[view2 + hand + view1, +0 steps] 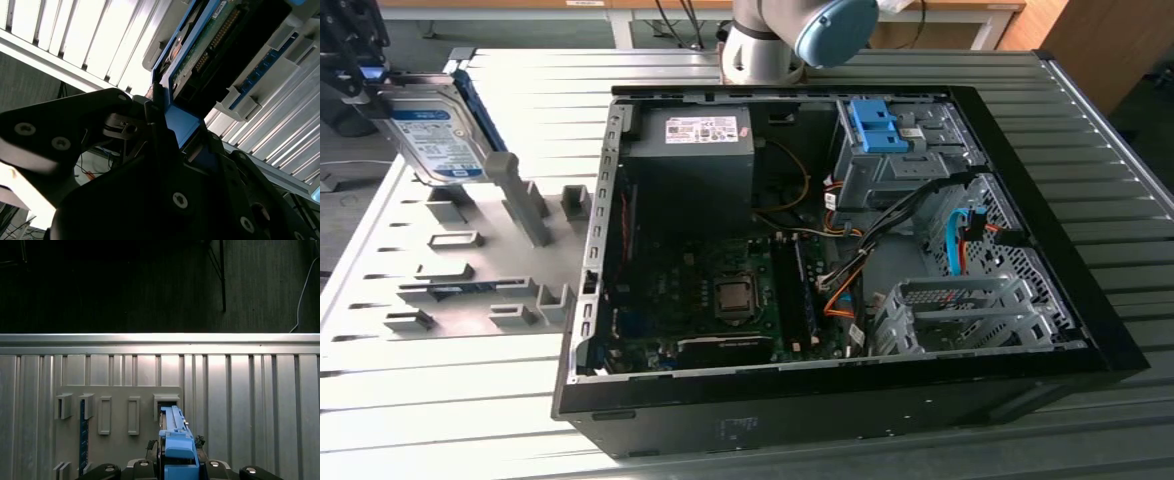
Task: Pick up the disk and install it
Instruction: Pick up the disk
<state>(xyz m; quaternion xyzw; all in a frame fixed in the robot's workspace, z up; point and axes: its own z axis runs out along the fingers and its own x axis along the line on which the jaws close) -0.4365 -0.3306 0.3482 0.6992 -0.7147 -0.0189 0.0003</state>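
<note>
We hold the disk (440,135) on edge over the grey holder plate (467,262), by the tabletop (440,400) edge at the exterior view's left.
Our gripper (176,466) is clamped on the disk's broad faces. We judge the carry goes best with the disk square in the grip and clear of the plate's posts and the computer case (1067,330) wall.

A robotics lab bench — slatted aluminium table (454,420), opened computer case (854,410), grey fixture plate (494,262).
</note>
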